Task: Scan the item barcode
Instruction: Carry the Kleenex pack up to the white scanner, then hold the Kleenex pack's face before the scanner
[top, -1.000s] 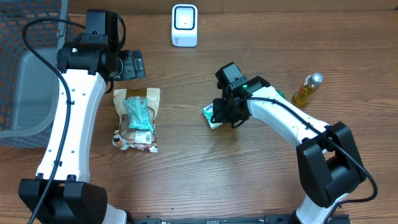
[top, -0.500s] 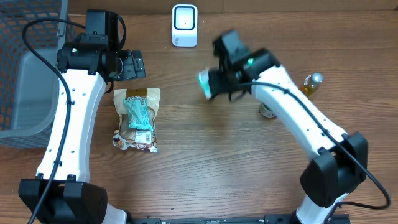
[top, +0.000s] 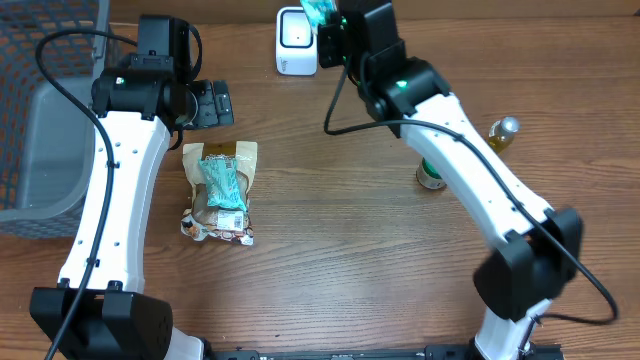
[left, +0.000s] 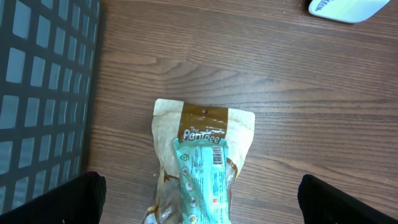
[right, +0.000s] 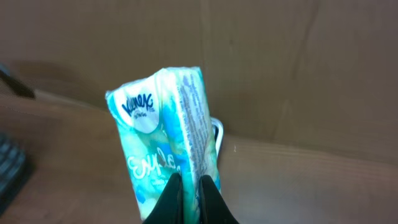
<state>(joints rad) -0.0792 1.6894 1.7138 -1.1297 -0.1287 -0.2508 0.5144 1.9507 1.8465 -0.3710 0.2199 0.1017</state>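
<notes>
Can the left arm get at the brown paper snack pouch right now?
Probably yes: the open left gripper sits near the brown paper snack pouch, with nothing lying between them. A teal sachet lies on top of it.

The right gripper (right: 189, 182) carried the tissue pack (right: 165, 137) (off the table) to scanner (top: 296, 40).

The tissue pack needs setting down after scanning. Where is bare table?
Bare table spans the middle, between the snack bags and the small container, and forward of them. Crowded: the back by the scanner, and around the yellow bottle.
</notes>
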